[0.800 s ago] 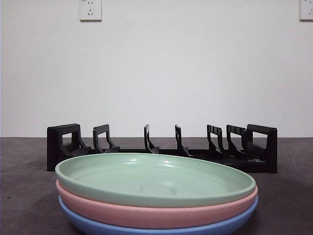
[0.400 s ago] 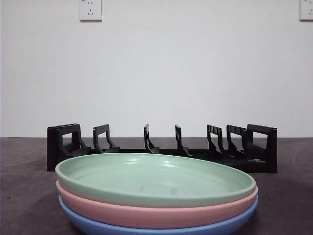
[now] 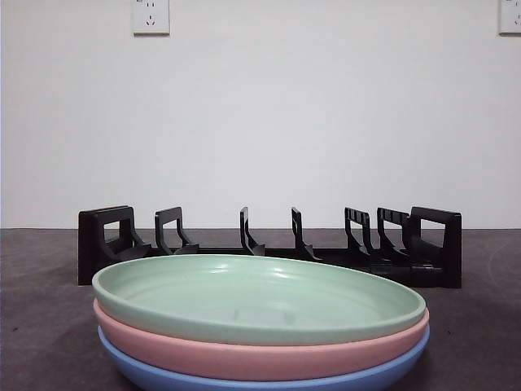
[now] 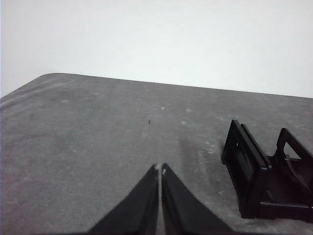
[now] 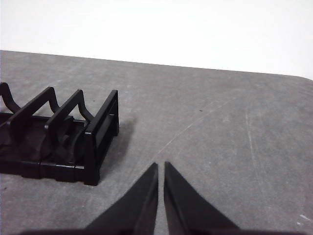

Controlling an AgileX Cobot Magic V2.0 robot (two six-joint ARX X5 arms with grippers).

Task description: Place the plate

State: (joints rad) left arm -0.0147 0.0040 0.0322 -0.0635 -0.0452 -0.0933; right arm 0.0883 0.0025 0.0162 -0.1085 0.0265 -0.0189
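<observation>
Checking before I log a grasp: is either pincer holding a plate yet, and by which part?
Nothing is held. The left pincer and the right pincer are shut on nothing, above bare table; the green plate lies untouched on its stack.

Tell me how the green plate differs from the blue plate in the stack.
The green plate lies on top of the stack, its inside fully open to view; the blue plate sits at the bottom, showing only its outer rim. A pink plate separates them, so they do not touch. Both are round, shallow, and lie flat in front of the black dish rack.
</observation>
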